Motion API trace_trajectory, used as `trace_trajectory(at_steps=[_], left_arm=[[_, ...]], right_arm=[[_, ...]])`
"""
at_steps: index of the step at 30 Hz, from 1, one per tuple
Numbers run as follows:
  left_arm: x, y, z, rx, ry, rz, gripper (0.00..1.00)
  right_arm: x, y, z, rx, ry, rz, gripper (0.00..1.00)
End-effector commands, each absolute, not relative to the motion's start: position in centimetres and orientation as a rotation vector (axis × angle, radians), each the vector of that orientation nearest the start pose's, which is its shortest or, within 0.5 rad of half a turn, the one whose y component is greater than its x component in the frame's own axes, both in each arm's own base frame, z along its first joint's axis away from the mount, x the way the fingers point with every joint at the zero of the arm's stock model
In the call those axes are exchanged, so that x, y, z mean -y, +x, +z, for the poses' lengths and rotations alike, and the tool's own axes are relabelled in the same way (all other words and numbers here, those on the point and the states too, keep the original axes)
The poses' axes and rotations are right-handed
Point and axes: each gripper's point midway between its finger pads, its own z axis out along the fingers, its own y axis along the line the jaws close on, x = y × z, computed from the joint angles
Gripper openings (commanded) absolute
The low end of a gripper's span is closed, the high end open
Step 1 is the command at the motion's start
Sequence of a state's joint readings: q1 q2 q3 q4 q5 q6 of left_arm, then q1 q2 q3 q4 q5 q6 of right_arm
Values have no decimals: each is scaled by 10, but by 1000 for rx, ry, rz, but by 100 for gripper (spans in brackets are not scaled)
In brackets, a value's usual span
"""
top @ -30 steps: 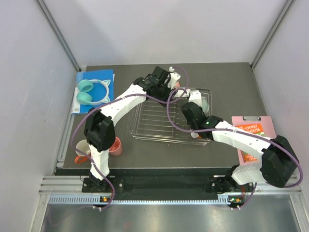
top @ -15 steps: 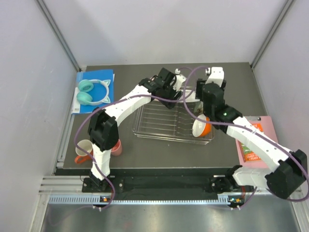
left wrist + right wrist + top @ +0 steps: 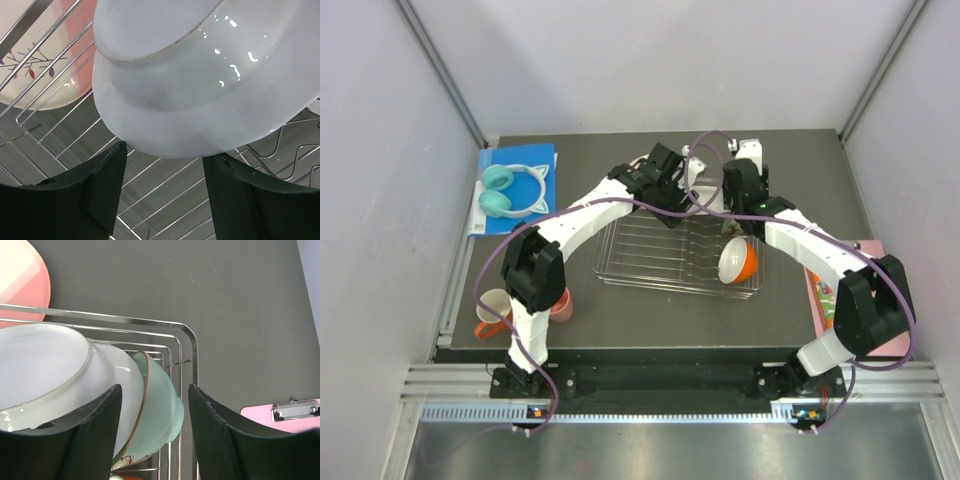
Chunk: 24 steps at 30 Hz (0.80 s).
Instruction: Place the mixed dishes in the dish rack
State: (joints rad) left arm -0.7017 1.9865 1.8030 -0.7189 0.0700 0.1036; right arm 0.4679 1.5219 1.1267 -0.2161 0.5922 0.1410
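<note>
In the centre of the overhead view, the large silver wire dish rack [image 3: 638, 258] holds part of the load. The orange bowl with a white inside [image 3: 737, 262] lies tilted at the rack's lower right. In the right wrist view, the white glazed plate [image 3: 45, 365] stands on edge in the rack's corner. The mint-green bowl [image 3: 161, 410] is nested against it.

Not yet loaded:
- The pink-and-cream plate [image 3: 20, 275], at the upper left of that wrist view, appears to lie on the dark worktop [image 3: 580, 150] just outside the rack's rim.
- The pink cup [image 3: 560, 303] and the orange mug with a white inside [image 3: 490, 312] stand at the lower left of the overhead view, well apart from the rack.

By this reading, about half the job is done.

**Left arm:** It arches from the lower left to the rack's upper edge. The left hand [image 3: 165, 155] has its fingers spread and the white plate between them. The tips sit right at the white plate's underside; contact cannot be confirmed.

**Right arm:** It bends up from the lower right. The right hand [image 3: 155, 390] points down over the rack's upper right corner, above the two standing dishes. Its fingers are apart and it holds nothing.
</note>
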Motion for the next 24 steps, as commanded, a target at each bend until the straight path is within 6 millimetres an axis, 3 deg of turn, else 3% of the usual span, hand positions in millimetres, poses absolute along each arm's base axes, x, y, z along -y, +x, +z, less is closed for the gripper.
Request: trace_trajectory(at_steps=[1, 6, 10, 13, 21, 24], left_arm=[[327, 389, 179, -2198, 952, -301, 66], [311, 404, 177, -2229, 885, -296, 66], [286, 425, 162, -2328, 763, -335, 66], [279, 431, 158, -2350, 721, -360, 66], [290, 433, 159, -2372, 690, -441, 66], [295, 419, 165, -2374, 722, -516, 66]], right_arm=[[-104, 411, 192, -2049, 16, -243, 52], [-96, 398, 183, -2061, 26, -262, 47], [-90, 388, 174, -2077, 30, -274, 46], [-87, 382, 168, -2084, 36, -274, 45], [-80, 365, 151, -2108, 38, -279, 34], [-80, 361, 143, -2121, 38, -267, 31]])
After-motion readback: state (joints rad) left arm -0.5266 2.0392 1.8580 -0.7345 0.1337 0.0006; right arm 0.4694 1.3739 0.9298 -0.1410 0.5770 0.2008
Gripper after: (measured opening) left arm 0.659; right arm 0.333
